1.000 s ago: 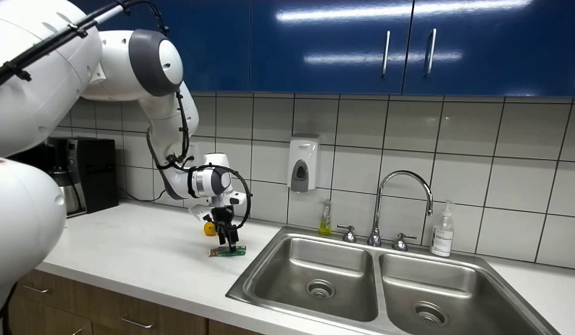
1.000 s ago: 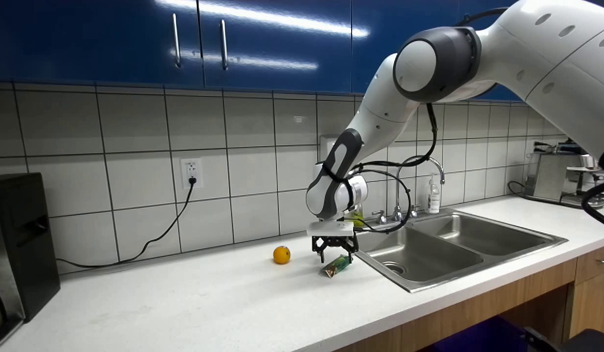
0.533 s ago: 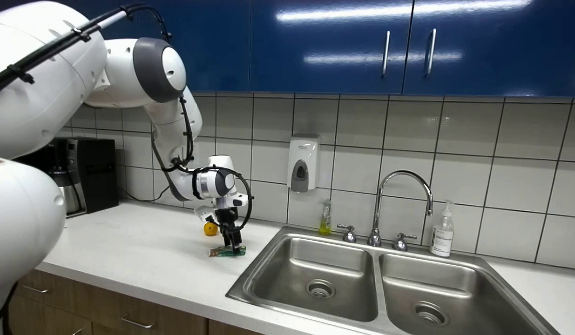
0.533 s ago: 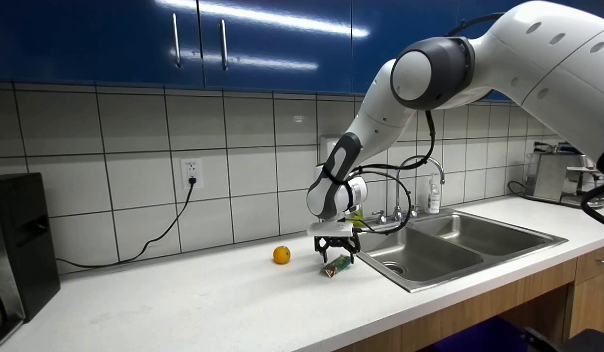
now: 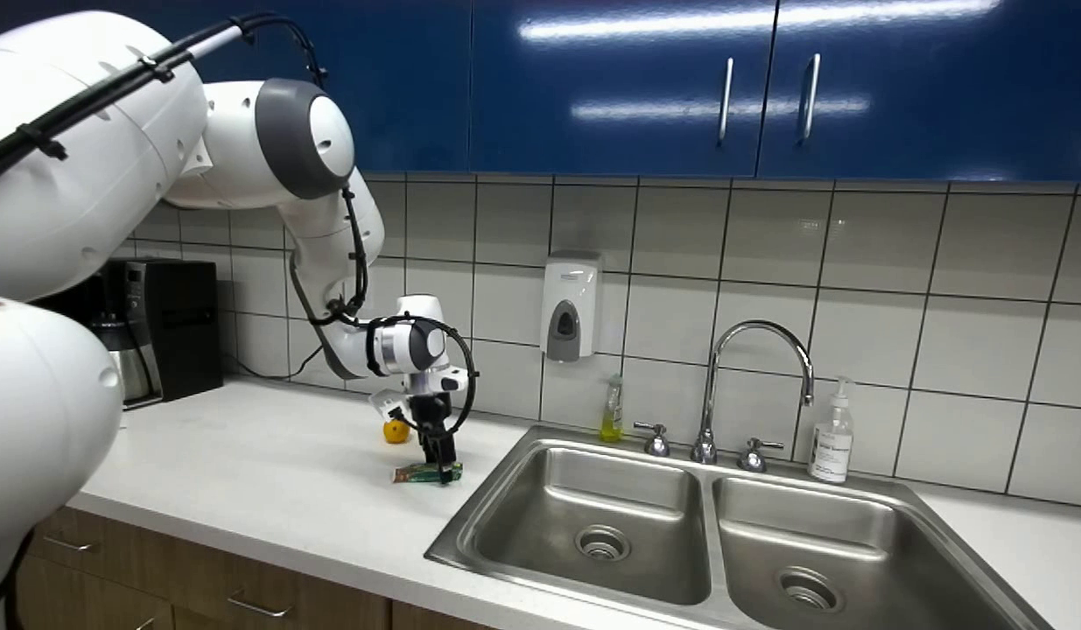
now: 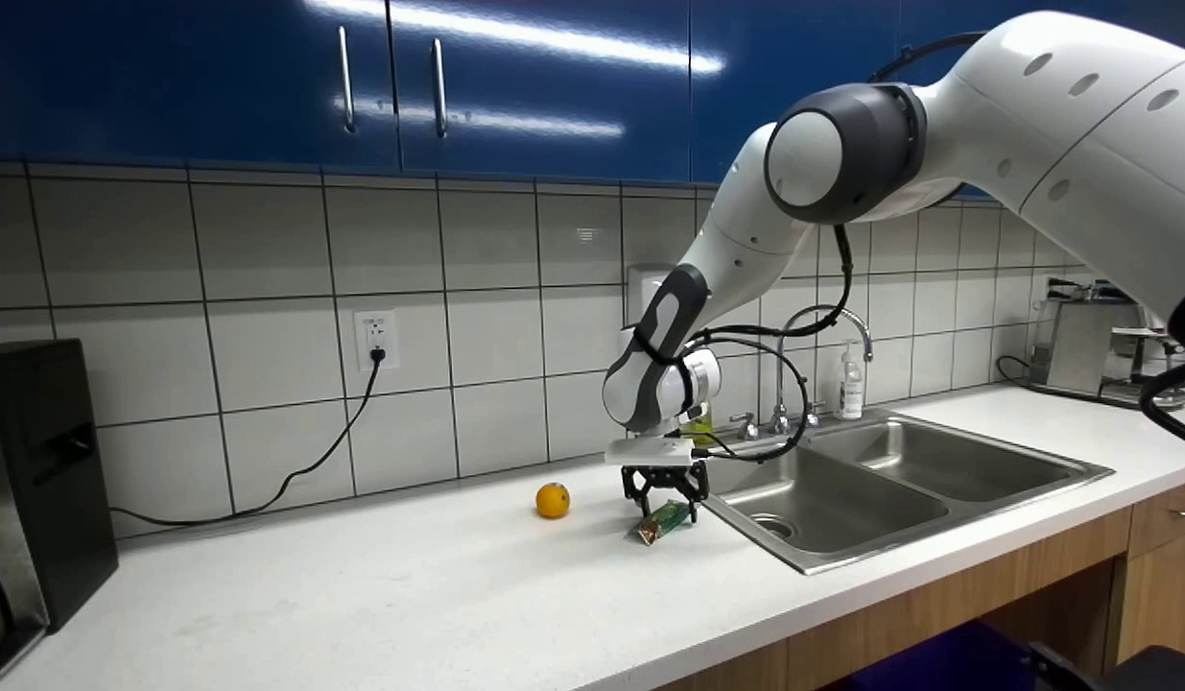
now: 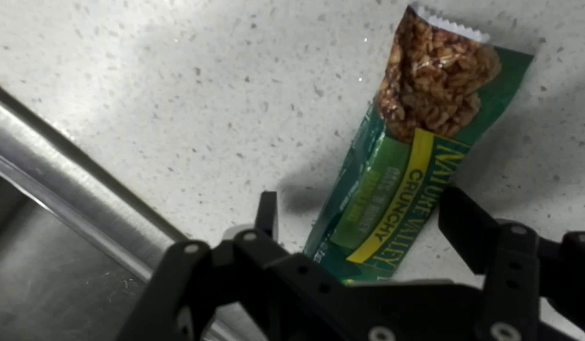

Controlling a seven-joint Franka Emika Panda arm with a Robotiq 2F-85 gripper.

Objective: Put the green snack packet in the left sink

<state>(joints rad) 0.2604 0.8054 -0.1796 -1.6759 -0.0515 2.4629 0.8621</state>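
Between the orange (image 6: 553, 500) and left sink (image 5: 584, 506), well-parted jaws straddle the green snack packet (image 7: 410, 156), gripping nothing.

Green snack packet (image 7: 406, 163) with yellow band, lying flat, just beside the rectangular steel left sink (image 5: 584, 503)

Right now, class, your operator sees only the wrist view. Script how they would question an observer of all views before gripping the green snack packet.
Operator: Whose metal rim is that near the green snack packet?
Observer: That of the left sink; in both exterior views the right basin lies beyond it.
Operator: Anything near the gripper that I can't see?
Observer: Yes, an orange sits on the counter, apart from the gripper in an exterior view.
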